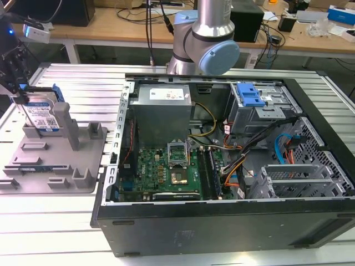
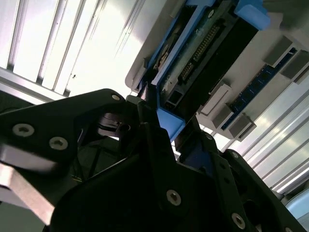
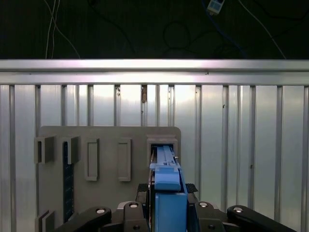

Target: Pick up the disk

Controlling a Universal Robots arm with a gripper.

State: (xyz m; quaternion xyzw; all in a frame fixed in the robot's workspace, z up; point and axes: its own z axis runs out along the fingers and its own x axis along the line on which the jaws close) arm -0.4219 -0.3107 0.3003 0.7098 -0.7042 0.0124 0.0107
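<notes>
Exterior view: disk upright in grey holder, near bench edge on that view's left | claw clamped across disk | we judge a straight, level lift clears the posts

We see a grey plastic holder plate with upright posts on a ribbed aluminium table. Beside it, toward the exterior view's right, an open black computer case holds a green motherboard, a silver power-supply box and a blue plastic bracket.
</notes>
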